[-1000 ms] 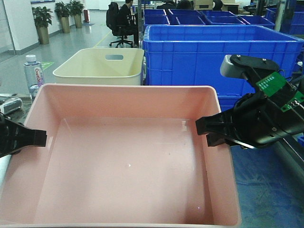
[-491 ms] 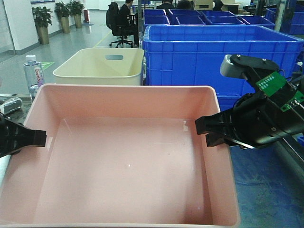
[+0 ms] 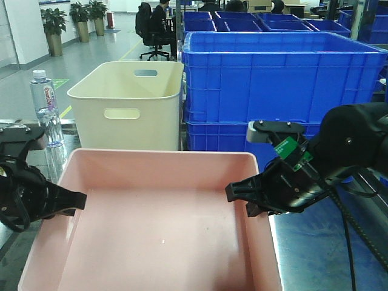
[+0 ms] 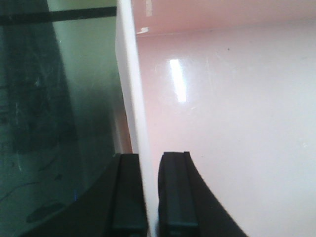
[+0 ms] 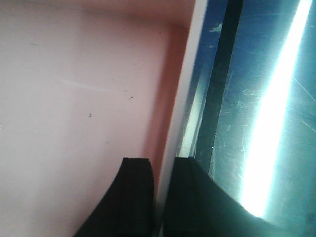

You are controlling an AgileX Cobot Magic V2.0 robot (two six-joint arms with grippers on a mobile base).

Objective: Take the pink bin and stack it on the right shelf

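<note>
Front view: shallow pale-pink rectangular plastic bin [image 3: 151,230] is sitting low and central in the frame, long axis running left to right, interior bare. Left claw [image 3: 74,203] is reaching onto the bin's left wall and right claw [image 3: 239,199] onto its right wall, both near the upper edge. From here it is not possible to tell how far either is closed. Left wrist view is settling that for its side: two black fingers [image 4: 174,192] are straddling the pale rim, one outside and one inside, nearly closed, with only the thin wall between them. Right wrist view is showing the same on the opposite side, with black fingers [image 5: 136,197] pinching the wall from inside and outside. The wrist views are also showing the dark, glossy, scuffed steel bench [image 5: 266,148] just beyond the bin's outer wall, with a bright strip of light reflecting off it. No view is making clear whether the bin is resting on the bench or hanging just above it. Only the front view is taking in the background: a taller cream plastic bin with handle cutouts [image 3: 130,103] behind the pink bin, stacked ribbed blue plastic crates [image 3: 279,79] beside it, and a clear water bottle [image 3: 43,100] at left.
</note>
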